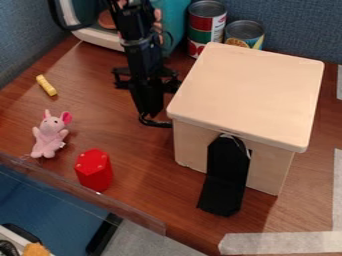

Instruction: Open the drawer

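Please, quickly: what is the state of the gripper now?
Gripper: beside the wooden box; it is nearly closed.

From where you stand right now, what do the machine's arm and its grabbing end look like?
The arm is black all over, built from narrow, angular segments with bulkier joints. A thin dark loop, probably a cable, curves out beside it. The gripper is black too, with a wide, knobbly crosspiece above a part that narrows downward.
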Robot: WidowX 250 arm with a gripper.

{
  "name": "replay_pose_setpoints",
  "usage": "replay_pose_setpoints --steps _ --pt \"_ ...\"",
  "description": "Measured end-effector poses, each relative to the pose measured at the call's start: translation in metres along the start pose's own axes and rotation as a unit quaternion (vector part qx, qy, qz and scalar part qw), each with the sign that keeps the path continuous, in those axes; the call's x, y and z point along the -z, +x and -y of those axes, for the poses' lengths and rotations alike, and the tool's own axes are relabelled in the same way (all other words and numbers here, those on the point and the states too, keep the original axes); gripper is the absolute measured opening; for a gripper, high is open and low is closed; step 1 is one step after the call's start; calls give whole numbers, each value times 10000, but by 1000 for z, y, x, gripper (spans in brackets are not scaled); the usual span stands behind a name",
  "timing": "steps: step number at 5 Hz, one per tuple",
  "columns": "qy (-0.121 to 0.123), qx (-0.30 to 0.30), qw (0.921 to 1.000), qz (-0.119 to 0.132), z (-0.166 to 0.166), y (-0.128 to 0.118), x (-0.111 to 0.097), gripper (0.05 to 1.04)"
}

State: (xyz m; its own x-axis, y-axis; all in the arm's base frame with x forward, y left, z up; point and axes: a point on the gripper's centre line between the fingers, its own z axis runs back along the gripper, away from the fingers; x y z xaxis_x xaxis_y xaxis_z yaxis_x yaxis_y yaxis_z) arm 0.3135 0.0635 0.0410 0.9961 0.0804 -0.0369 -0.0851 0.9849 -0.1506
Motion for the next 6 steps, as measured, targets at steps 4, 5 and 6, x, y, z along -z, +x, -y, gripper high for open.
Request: replay_pose_setpoints --steps 4,5,6 --pt "387 -250 9989 -50 -52 -15 -19 128" --pt "561 -275 9980 -113 -62 -16 -24 128" --pt "833 -219 9961 -207 -76 -18 -33 128"
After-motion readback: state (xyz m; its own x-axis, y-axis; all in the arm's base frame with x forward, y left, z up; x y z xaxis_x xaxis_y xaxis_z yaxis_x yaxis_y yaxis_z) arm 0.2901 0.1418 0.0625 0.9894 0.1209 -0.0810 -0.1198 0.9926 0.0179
